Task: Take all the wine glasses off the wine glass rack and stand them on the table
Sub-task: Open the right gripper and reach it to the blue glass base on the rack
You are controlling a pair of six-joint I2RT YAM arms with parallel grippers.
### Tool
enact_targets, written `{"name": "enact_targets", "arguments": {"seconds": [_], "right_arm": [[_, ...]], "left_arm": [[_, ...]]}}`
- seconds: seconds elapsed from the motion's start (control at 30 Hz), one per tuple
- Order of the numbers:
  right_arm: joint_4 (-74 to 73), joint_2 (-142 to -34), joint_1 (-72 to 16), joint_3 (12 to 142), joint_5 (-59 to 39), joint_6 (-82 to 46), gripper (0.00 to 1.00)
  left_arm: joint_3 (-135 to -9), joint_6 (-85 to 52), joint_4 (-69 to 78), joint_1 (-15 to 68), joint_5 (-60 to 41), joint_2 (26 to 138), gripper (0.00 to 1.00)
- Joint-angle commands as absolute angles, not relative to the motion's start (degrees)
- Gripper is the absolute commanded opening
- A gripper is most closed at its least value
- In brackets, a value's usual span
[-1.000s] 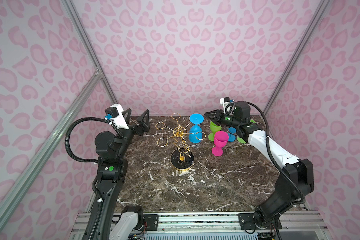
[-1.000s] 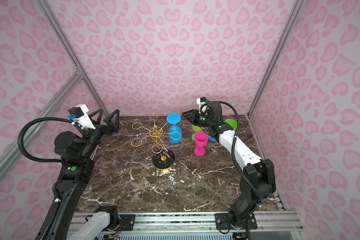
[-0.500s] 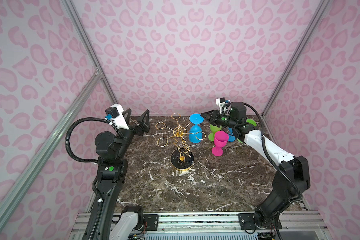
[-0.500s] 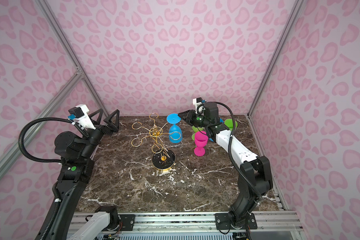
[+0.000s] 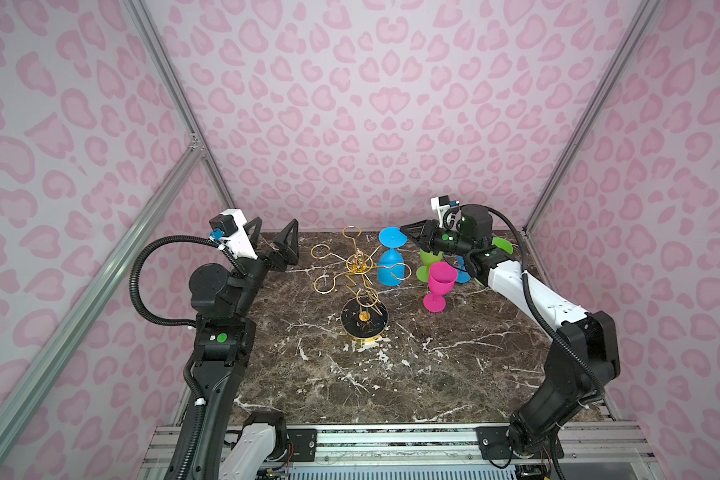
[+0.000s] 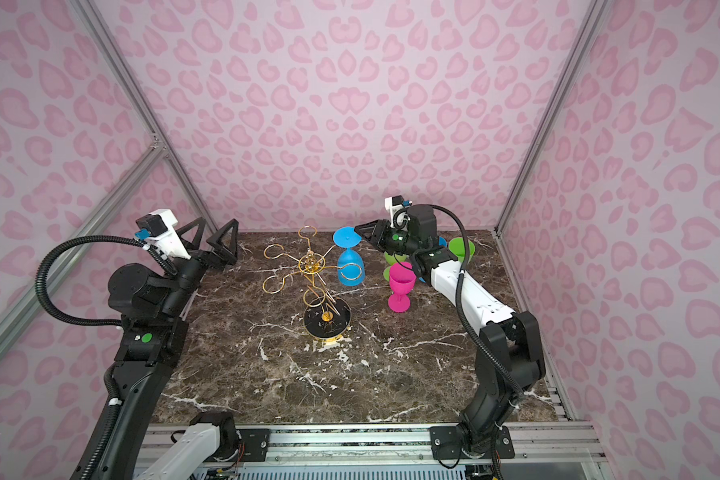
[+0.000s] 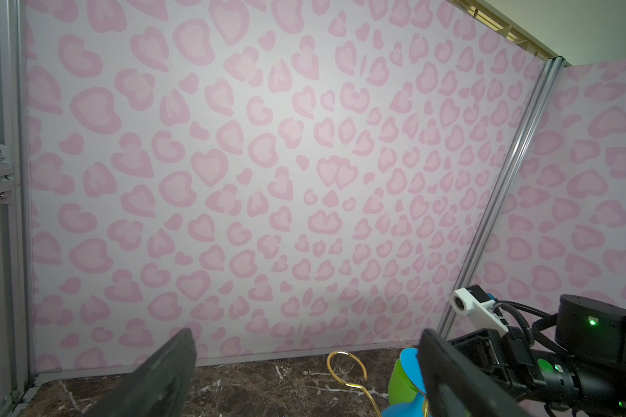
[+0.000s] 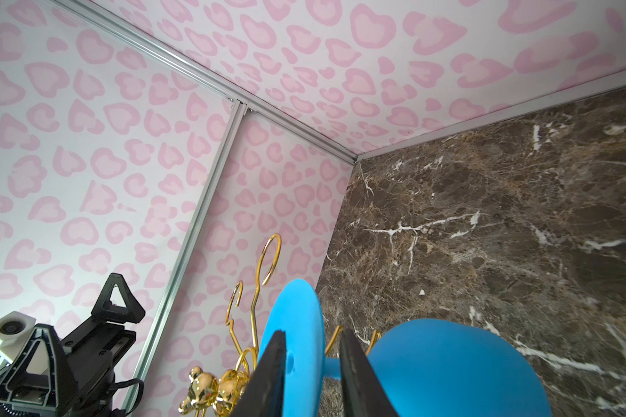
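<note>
Straddling foot of inverted blue plastic wine glass with right tool, clench not discernible. Pinch firm, slide stem level out of loop on thin gold wire rack

Gold wire wine glass rack: blue plastic wine glass hung inverted, right side; pink plastic goblet farther right.
</note>
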State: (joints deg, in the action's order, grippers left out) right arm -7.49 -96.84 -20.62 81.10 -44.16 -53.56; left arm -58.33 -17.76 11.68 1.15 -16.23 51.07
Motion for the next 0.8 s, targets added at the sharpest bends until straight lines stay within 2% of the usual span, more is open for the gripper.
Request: {"name": "enact_targets", "arguments": {"seconds": [0.0, 0.4, 0.77], "right_arm": [[-7.6, -96.47, -20.83, 80.52, -44.78, -52.79, 0.25], [-7.47, -94.48, -21.01, 78.99, -44.38, -52.98, 0.08], [-9.26, -94.39, -21.09, 79.56, -45.09, -55.41, 0.0]], "left_arm": [[-58.28, -17.31, 12.66, 1.14, -16.26, 50.74, 0.97], [-58.36, -17.37, 12.78, 1.14, -16.35, 50.52, 0.97], [-58.18, -17.44, 12.91, 1.1, -16.42, 50.23, 0.97]]}}
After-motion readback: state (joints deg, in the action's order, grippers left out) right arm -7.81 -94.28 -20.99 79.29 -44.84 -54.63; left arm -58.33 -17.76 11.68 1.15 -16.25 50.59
